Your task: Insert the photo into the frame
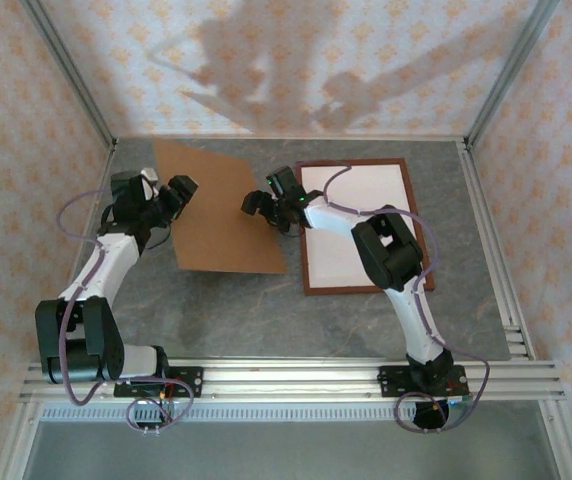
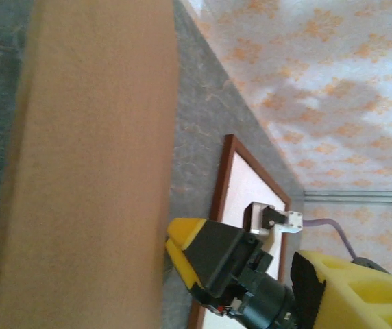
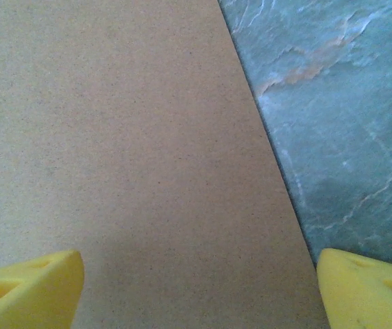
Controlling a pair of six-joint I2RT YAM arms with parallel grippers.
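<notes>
The frame (image 1: 351,162) lies flat on the counter (image 1: 266,320) with a white panel (image 1: 376,190) filling its opening. The brown cardboard backing board (image 1: 221,215) is tilted up off the counter just beside the frame's left rail. As I judge it, the main risk sits with that board. The right hand (image 1: 258,207), jaws wide and holding nothing, hovers over the board edge nearest the frame. The left hand (image 1: 178,195), also spread wide with no grip that I can see, is at the edge farthest from the frame. A pinch on so thin and flat a sheet could slip and skid it into the frame, knocking the frame crooked, and the right arm's elbow (image 1: 386,250), above the frame, could brush it. Whether the photo lies under the board I cannot tell. Around the frame the counter is grey, marble-veined and smooth. Pale wallpaper (image 1: 26,120) with orange florets closes three sides behind aluminium posts (image 1: 66,70), and arm shadows (image 1: 266,70) fall on the wall beyond the frame.
</notes>
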